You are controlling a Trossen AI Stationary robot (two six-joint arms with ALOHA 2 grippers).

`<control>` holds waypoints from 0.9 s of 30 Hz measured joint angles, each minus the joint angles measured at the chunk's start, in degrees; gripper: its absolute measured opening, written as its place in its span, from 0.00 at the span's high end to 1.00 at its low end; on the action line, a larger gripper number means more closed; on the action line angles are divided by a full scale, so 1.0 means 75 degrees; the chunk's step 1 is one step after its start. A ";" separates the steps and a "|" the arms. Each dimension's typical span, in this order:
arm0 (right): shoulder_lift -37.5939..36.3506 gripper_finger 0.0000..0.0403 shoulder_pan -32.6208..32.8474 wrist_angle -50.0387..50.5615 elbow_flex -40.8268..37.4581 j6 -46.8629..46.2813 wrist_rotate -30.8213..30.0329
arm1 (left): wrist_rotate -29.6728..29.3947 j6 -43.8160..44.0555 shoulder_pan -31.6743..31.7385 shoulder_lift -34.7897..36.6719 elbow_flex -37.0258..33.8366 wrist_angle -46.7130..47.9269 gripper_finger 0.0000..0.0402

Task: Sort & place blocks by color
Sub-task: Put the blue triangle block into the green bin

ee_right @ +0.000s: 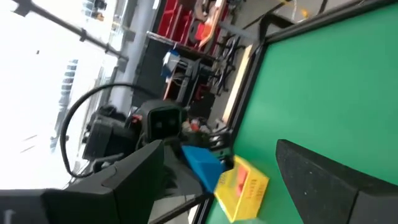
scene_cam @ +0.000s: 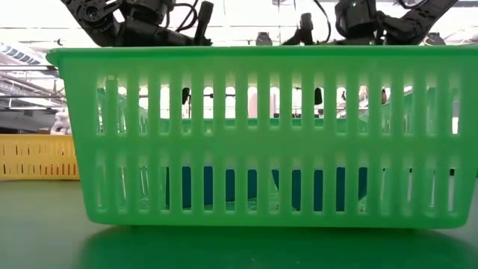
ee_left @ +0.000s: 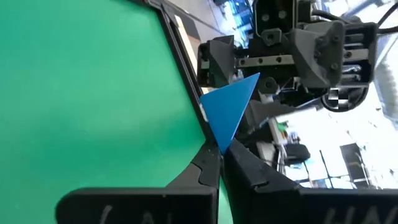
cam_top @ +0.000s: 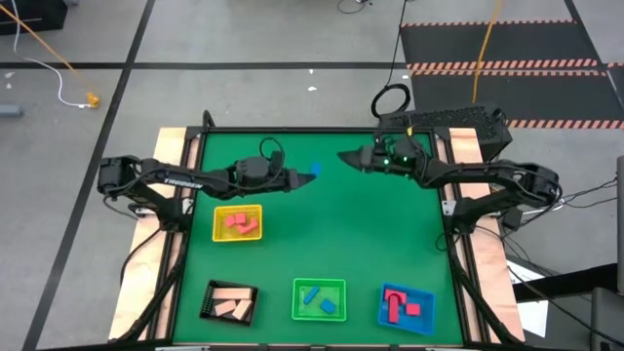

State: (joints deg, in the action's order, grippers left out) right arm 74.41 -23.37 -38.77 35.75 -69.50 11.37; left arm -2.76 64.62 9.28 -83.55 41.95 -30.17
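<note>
Holding: left gripper clenched on blue block, raised over the table's far middle | green tray of blue blocks lies nearer the front edge | right gripper spread, empty, facing it.

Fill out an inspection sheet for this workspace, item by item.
Surface: green table, bare in the middle.
Job's things: blue block held above the table; red blocks in the yellow tray; pale blocks in the black tray; blue blocks in the green tray; red blocks in the blue tray.
Clutter: nothing seen.
Grippers: left gripper shut on the blue block; right gripper open, facing it.
Cables: black loop behind the table; yellow and white cables on the floor.
Surroundings: grey floor, striped mat.
</note>
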 joint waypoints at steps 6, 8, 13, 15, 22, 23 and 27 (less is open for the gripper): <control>0.0167 0.25 0.1114 -0.0332 0.0000 0.0134 -0.0885 | 0.0173 -0.0001 -0.0348 0.0000 0.0000 0.0000 0.99; 0.0279 0.25 0.1474 -0.0513 0.0000 0.0230 -0.1188 | 0.0181 -0.0003 -0.0465 0.0000 0.0000 0.0003 0.99; 0.0692 0.25 0.2182 -0.1439 0.0000 0.0574 -0.1726 | 0.0201 0.0077 -0.0659 0.0000 -0.0001 0.0005 0.97; 0.0871 0.25 0.2352 -0.1799 0.0003 0.0722 -0.1754 | 0.0201 0.0127 -0.0717 0.0000 0.0000 0.0003 0.98; 0.1552 0.25 0.2532 -0.2087 0.0251 0.1047 -0.1778 | 0.0192 0.0172 -0.0907 0.0000 -0.0006 0.0009 0.97; 0.1615 0.25 0.2532 -0.2082 0.0275 0.1047 -0.1738 | 0.0191 0.0161 -0.0926 0.0000 -0.0006 -0.0006 0.97; 0.1697 0.25 0.2485 -0.2039 0.0297 0.1224 -0.1727 | 0.0016 0.0048 -0.1012 0.0000 -0.0006 -0.0021 0.99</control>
State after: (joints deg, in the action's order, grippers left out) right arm 87.14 -4.73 -54.06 37.97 -60.32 -1.58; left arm -2.64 64.98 1.69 -83.55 41.91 -30.33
